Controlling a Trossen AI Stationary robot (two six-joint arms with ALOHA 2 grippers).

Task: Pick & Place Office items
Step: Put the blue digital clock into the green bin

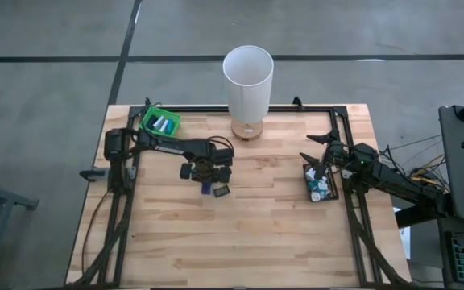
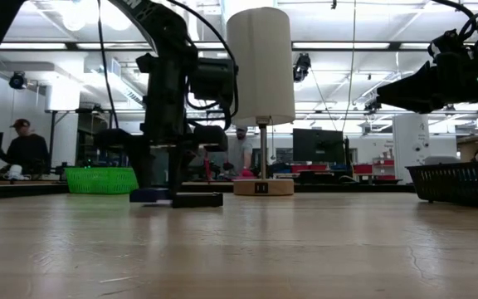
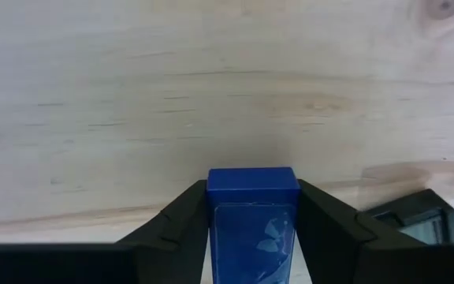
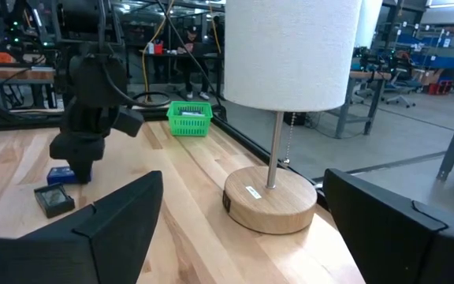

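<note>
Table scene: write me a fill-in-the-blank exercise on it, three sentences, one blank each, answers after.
1. The left gripper is shut on a small ____ block at the table.
2. The lamp with the white shade stands on a round ____ base.
3. The right gripper hangs open above the ____ tray of office items.

Missing words: blue; wooden; black

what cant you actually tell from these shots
- Black tray contents: too small in the high view to name; in the low view its wall hides them.
- Green tray contents: pale pieces, too small to name.
- Blue item in the left tool: its lower end is cut off by the left wrist view's edge.
- Dark item beside it: face unreadable.
</note>
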